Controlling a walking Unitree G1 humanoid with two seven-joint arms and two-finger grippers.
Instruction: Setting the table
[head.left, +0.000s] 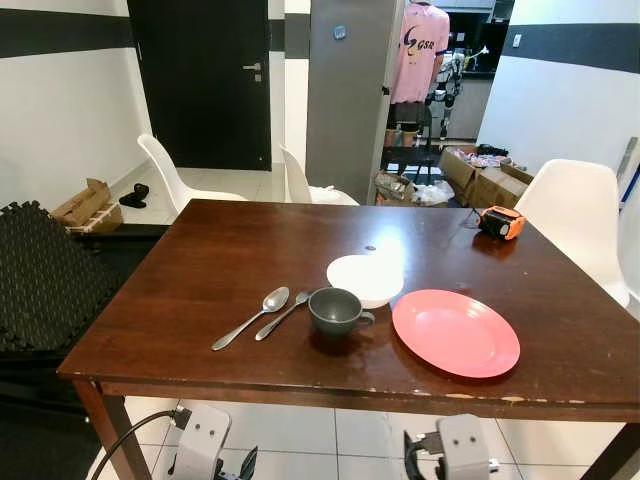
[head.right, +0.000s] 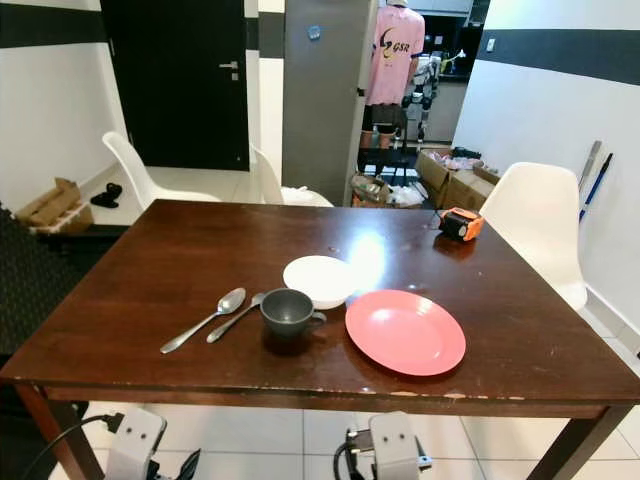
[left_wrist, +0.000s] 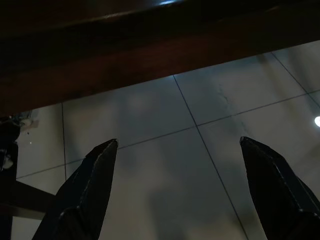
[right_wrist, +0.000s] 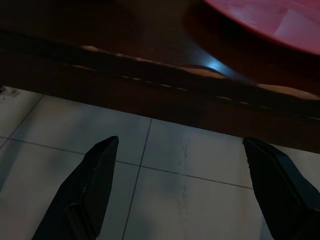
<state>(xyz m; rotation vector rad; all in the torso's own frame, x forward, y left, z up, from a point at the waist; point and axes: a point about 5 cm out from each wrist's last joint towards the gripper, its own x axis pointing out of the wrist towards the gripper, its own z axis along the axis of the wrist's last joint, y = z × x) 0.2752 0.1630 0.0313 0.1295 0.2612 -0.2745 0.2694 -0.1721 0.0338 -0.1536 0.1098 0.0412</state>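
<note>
While idle: both tools below table (head.left: 200, 260).

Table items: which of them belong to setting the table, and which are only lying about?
For the job: pink plate, white bowl, grey cup, spoon, fork.

Lying about: orange tape measure at the far edge, boxes on the floor beyond, pink shirt hanging at the back.
</note>
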